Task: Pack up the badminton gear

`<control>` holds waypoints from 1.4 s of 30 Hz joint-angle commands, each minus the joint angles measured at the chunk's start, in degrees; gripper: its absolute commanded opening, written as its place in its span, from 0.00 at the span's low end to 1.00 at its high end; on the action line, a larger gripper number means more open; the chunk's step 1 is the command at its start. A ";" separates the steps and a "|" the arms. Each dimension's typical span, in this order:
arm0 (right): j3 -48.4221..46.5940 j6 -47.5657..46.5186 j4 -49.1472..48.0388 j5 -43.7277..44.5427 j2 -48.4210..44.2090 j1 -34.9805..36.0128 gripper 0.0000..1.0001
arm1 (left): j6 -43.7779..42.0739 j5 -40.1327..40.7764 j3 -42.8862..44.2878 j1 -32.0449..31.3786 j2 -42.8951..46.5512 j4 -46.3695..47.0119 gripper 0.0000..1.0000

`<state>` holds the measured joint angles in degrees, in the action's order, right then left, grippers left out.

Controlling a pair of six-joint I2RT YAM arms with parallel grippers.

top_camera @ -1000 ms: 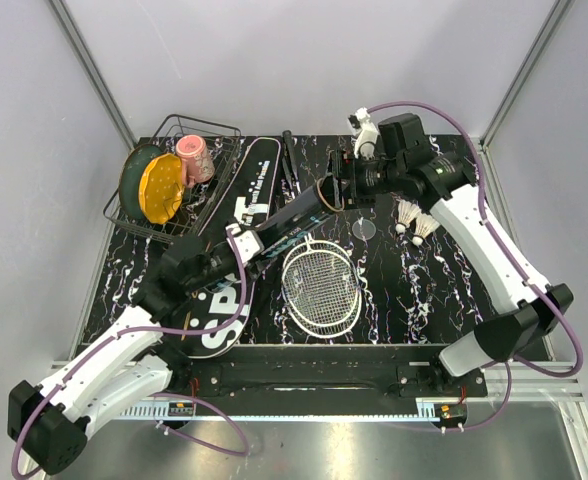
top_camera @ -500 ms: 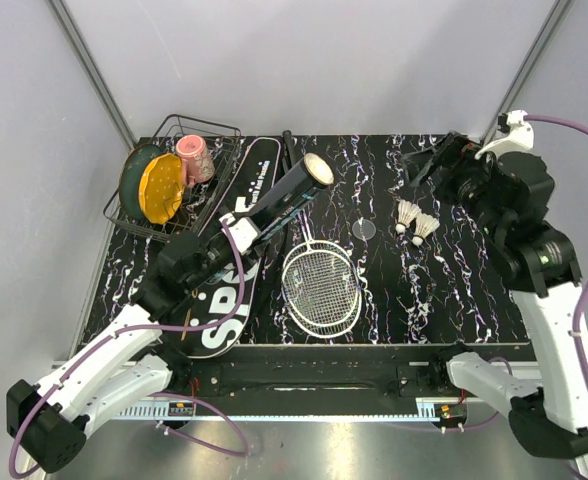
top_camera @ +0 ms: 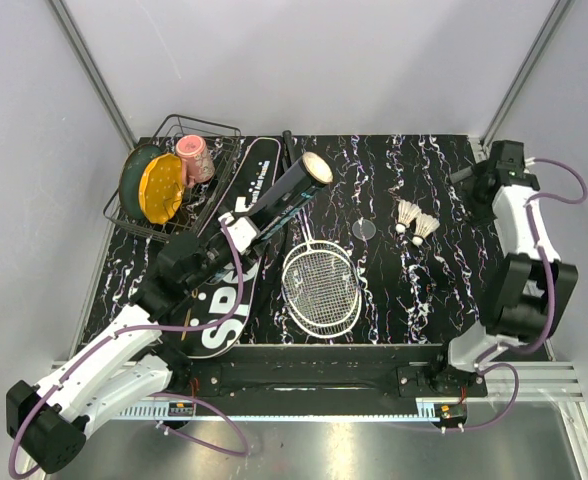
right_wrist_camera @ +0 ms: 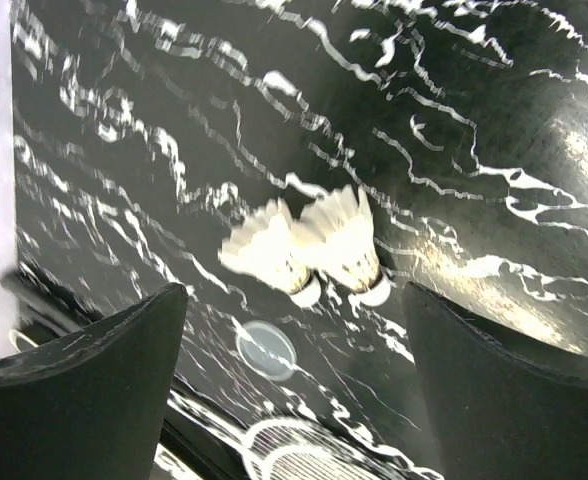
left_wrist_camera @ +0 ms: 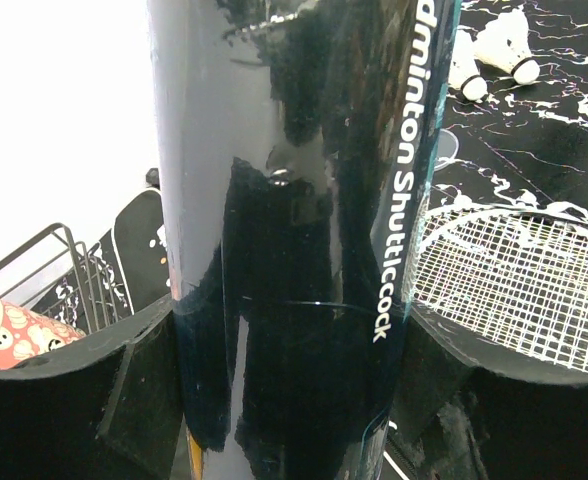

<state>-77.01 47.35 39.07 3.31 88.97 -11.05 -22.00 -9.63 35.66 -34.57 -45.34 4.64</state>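
Observation:
My left gripper [top_camera: 242, 228] is shut on the long black tube [top_camera: 286, 190], which slants up and to the right with its open end [top_camera: 317, 168] raised. The tube fills the left wrist view [left_wrist_camera: 294, 250], lettered "Shuttlecock". Two white shuttlecocks [top_camera: 415, 220] lie together on the table, right of centre, and show in the right wrist view [right_wrist_camera: 309, 248]. The racket's white-strung head [top_camera: 321, 286] lies flat mid-table. The black "SPORT" bag [top_camera: 224, 275] lies under my left arm. My right gripper [top_camera: 463, 176] is open and empty at the far right, above and apart from the shuttlecocks.
A wire basket [top_camera: 124, 222] with a yellow plate [top_camera: 160, 188], a green plate and a pink cup [top_camera: 194, 158] stands at the back left. A small clear round lid [top_camera: 364, 229] lies between the racket and the shuttlecocks. Walls close in on both sides.
My right gripper has left the tube's open end and swung back to the far right corner of the table. The left gripper still holds the tube in much the same place.

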 commanded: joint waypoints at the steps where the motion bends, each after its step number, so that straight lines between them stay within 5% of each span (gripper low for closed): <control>1: -6.82 12.49 3.27 -5.59 9.43 -4.24 0.90 | 1.17 -0.92 3.01 -0.06 1.31 6.17 0.00; 7: -11.14 15.22 5.76 -9.63 17.81 -4.33 0.82 | 1.61 -1.18 3.10 -0.15 1.31 6.25 0.00; 11: -8.78 17.60 5.49 -11.92 19.75 -4.33 0.73 | 1.61 -1.36 2.93 -0.15 1.40 6.43 0.00; 20: -2.88 18.83 1.81 -12.01 21.07 -4.33 0.68 | 2.14 -1.97 3.19 -0.06 0.78 6.69 0.00; 26: -1.48 18.56 0.13 -14.83 22.22 -4.33 0.54 | 1.96 -1.54 3.10 -0.06 0.61 6.43 0.00; 35: 3.53 18.39 0.92 -7.55 10.98 -4.33 0.06 | 2.14 -1.89 3.19 -0.06 0.25 6.43 0.00; 40: 7.39 14.36 -0.56 -6.82 -0.97 -4.24 0.00 | 2.14 -1.97 3.28 -0.15 0.17 6.34 0.00; 42: 9.07 6.38 -8.80 -15.84 -6.14 -4.16 0.00 | 1.96 -2.32 3.36 -0.06 0.08 6.25 0.00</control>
<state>-70.59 63.77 39.72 -5.61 93.08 -15.53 -20.49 -10.52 35.66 -34.57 -45.50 4.84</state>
